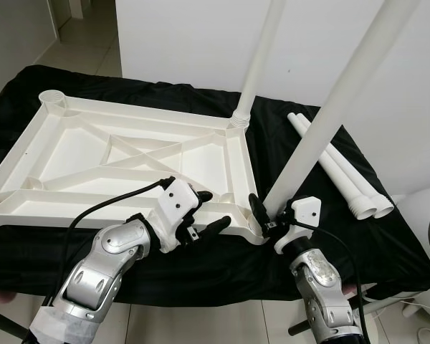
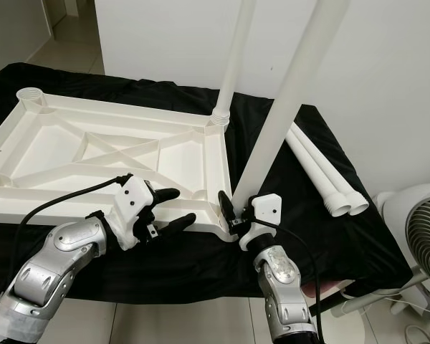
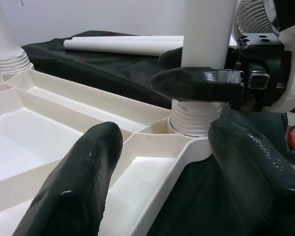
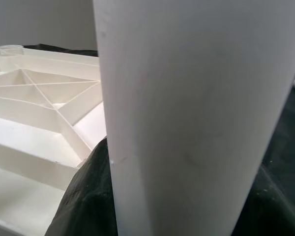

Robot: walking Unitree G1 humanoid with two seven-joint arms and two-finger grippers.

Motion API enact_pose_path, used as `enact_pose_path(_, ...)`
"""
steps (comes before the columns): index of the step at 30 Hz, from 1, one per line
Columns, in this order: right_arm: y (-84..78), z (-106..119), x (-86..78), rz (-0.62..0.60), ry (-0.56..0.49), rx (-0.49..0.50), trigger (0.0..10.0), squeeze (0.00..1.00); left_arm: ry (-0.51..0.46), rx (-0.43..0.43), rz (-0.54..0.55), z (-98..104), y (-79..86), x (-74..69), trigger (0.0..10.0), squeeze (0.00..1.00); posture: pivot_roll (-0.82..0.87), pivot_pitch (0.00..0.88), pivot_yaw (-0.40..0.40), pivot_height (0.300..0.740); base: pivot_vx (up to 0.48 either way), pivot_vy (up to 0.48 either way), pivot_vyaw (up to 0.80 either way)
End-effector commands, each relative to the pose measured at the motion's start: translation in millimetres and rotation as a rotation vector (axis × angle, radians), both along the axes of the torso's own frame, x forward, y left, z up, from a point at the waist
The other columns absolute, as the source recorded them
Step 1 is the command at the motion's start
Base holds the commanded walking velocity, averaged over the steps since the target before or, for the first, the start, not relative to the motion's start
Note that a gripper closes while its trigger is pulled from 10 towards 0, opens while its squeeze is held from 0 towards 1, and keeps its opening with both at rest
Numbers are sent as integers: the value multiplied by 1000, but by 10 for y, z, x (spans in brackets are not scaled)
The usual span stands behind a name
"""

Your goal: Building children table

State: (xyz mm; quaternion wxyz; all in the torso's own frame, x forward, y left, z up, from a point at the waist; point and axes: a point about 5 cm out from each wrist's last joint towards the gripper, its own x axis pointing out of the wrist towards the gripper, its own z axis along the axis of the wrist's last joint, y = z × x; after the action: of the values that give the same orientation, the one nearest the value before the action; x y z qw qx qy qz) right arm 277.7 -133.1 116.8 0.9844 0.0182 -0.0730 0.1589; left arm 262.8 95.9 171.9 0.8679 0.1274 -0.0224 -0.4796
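Two pincers: right pincer [image 1: 261, 215] clenches smooth white tubular leg [image 1: 330, 115]; left pincer [image 1: 204, 211] spread.

You get bright, even indoor light in both head views, sharp throughout, with soft shadows inside the ribs of the white tabletop [image 1: 129, 154]. The black cloth [image 1: 322, 236] reads deep and nearly featureless. In your wrist views, the near fingers [image 3: 73, 187] and the white leg [image 4: 196, 118] are softly out of focus, faint gloss on the black.
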Motion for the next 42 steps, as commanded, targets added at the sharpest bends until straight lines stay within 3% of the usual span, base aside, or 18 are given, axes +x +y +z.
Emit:
enact_pose_path(1, -125, -316, -37, -112, 167, -31, 10000, 0, -2, -4, -17, -2, -40, -12, 10000, 0, 113, 69, -144, 740, 0, 0, 0)
enact_pose_path(3, -125, -316, -37, -112, 167, -31, 10000, 0, -2, -4, -17, -2, -40, -12, 10000, 0, 113, 69, -144, 740, 0, 0, 0)
enact_pose_path(4, -147, -307, 1, -248, 163, -16, 10000, 0, -2, -6, -14, -2, -40, -14, 10000, 0, 113, 70, -148, 740, 0, 0, 0)
enact_pose_path(5, -147, -307, 1, -248, 163, -16, 10000, 0, -2, -6, -14, -2, -40, -14, 10000, 0, 113, 70, -148, 740, 0, 0, 0)
enact_pose_path(8, -177, -302, 9, -401, 162, 19, 10000, 0, -2, -10, -10, -3, -48, -14, 10000, 0, 114, 70, -149, 740, 0, 0, 0)
enact_pose_path(15, -195, -304, 17, -462, 162, 92, 10000, 0, -2, -10, -10, -2, -44, -4, 10000, 0, 114, 67, -149, 740, 0, 0, 0)
enact_pose_path(22, -393, -295, 84, -620, 183, 144, 10000, 0, -7, -10, -12, 5, -49, 16, 10000, 0, 110, 56, -147, 740, 0, 0, 0)
enact_pose_path(30, -404, -243, 150, -668, 162, 134, 10000, 0, -11, -12, -14, 11, -60, 40, 10000, 0, 109, 46, -150, 740, 0, 0, 0)
enact_pose_path(38, -357, -216, 180, -614, 140, 173, 10000, 0, -14, -14, -13, 6, -71, 46, 10000, 0, 108, 34, -153, 740, 0, 0, 0)
enact_pose_path(39, -352, -198, 180, -597, 126, 184, 10000, 549, -14, -15, -13, 5, -75, 46, 10000, 0, 107, 30, -154, 740, 0, 0, 0)
enact_pose_path(41, -352, -198, 180, -597, 126, 184, 10000, 549, -14, -15, -13, 5, -75, 46, 10000, 0, 107, 30, -154, 740, 0, 0, 0)
enact_pose_path(42, -363, -148, 182, -570, 88, 187, 10000, 1000, -13, -18, -16, 2, -88, 44, 10000, 0, 106, 26, -154, 740, 0, 0, 0)
